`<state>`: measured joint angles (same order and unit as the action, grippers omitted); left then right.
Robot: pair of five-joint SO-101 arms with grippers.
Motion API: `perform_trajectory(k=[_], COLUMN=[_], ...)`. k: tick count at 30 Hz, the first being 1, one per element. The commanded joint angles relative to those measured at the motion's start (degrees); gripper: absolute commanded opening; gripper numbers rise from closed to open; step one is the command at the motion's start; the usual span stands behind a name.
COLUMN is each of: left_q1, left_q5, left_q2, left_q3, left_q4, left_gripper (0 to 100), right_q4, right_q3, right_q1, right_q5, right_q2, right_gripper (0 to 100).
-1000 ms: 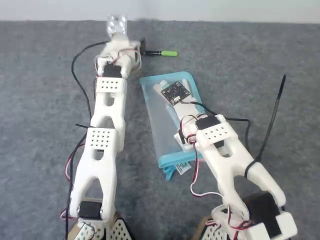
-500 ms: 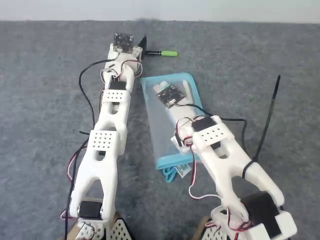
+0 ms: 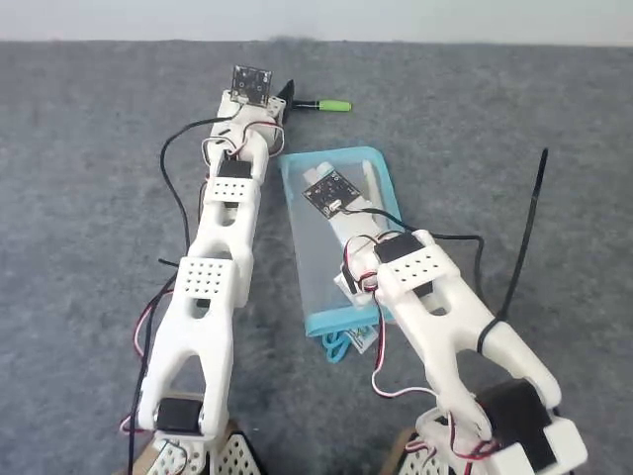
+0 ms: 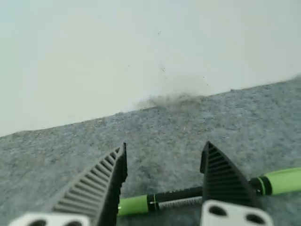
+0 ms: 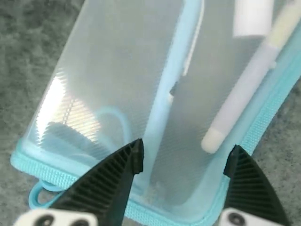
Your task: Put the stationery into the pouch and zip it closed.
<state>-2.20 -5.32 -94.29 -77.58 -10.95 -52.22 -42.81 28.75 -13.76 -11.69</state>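
- Left wrist view: left gripper [image 4: 165, 147] is held part open, empty, above the pen [image 4: 176, 200].
- Pen is judged light, stiff, prone to rolling; mid-barrel is favoured.
- Right gripper [image 5: 186, 146] is held open, empty, over the pouch [image 5: 117, 70].

"Where is the left arm [image 3: 213, 287]?"

"It is stretched out long and nearly straight, far from its base. The left fingers [image 4: 101, 188] are spread apart with a gap between them. Their tips point forward and sit low."

"And the right arm [image 3: 435, 297]?"

"It is bent and does not go as far. Its wrist tips over, so the right fingers [image 5: 113, 183] point down. They are spread wider."

"Do the arms touch?"

"No. They are side by side. The left fingers are well ahead of the right fingers."
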Motion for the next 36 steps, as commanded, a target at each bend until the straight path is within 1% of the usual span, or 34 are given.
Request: perform_trajectory(k=[1, 3, 5, 8, 11, 12, 14, 17, 20, 22, 25, 26, 27, 29, 31, 34, 36], left_q1=[1.2, 1.9, 2.4, 1.9, 1.0, 0.9, 0.6, 1.5, 3.4, 4.0, 2.9, 2.5, 2.4, 1.8, 1.3, -0.2, -1.2], left_q5=[-6.9, -11.5, -14.2, -14.5, -14.6, -14.6, -14.6, -14.6, -14.6, -14.9, -14.9, -15.0, -15.0, -14.6, -14.1, -10.6, -7.8], left_q2=[1.3, 1.8, 1.8, 1.8, 1.9, 2.7, 7.6, 16.6, 25.8, 30.7, 34.5, 34.2, 34.0, 32.4, 28.5, 21.5, 17.4], left_q3=[-0.6, -0.9, -3.1, -10.3, -19.4, -19.1, -18.6, -18.7, -18.6, -18.6, -18.3, -18.1, -18.2, -18.4, -15.6, -12.6, -11.6], left_q4=[-5.5, -10.6, -15.4, -23.6, -34.4, -37.4, -44.7, -60.4, -72.7, -77.0, -80.4, -80.8, -79.1, -72.7, -62.3, -45.4, -36.6], left_gripper=[25, 25, 25, 25, 25, 25, 25, 25, 25, 25, 25, 25, 25, 25, 25, 25, 25], right_q4=[-1.1, -1.0, -1.0, -1.1, -1.2, -1.3, -1.3, -1.4, -1.4, -1.4, -1.3, -1.3, -1.3, -1.3, -1.2, -1.2, -1.3], right_q3=[-0.1, -0.1, -0.1, -0.1, -0.1, -0.1, -0.1, -0.1, -0.1, -0.1, -0.1, -0.1, -0.1, -0.1, -0.1, -0.1, -0.1], right_q1=[1.6, 1.6, 1.6, 1.5, 1.5, 1.5, 1.5, 1.5, 1.5, 1.5, 1.5, 1.5, 1.5, 1.5, 1.5, 1.5, 1.5], right_q5=[0.0, 0.0, 0.0, 0.0, 0.0, 0.0, 0.1, 0.2, 0.3, 0.3, 0.3, 0.3, 0.3, 0.3, 0.3, 0.3, 0.1], right_q2=[-0.2, -0.2, -0.1, -0.1, -0.4, -0.7, -0.7, -0.7, -0.7, -0.7, -0.7, -0.7, -0.7, -0.7, -0.6, -0.6, -0.7], right_gripper=[29.6, 29.6, 29.6, 29.6, 29.6, 29.6, 29.6, 29.6, 29.6, 29.6, 29.6, 29.6, 29.6, 29.6, 29.6, 29.6, 29.6])
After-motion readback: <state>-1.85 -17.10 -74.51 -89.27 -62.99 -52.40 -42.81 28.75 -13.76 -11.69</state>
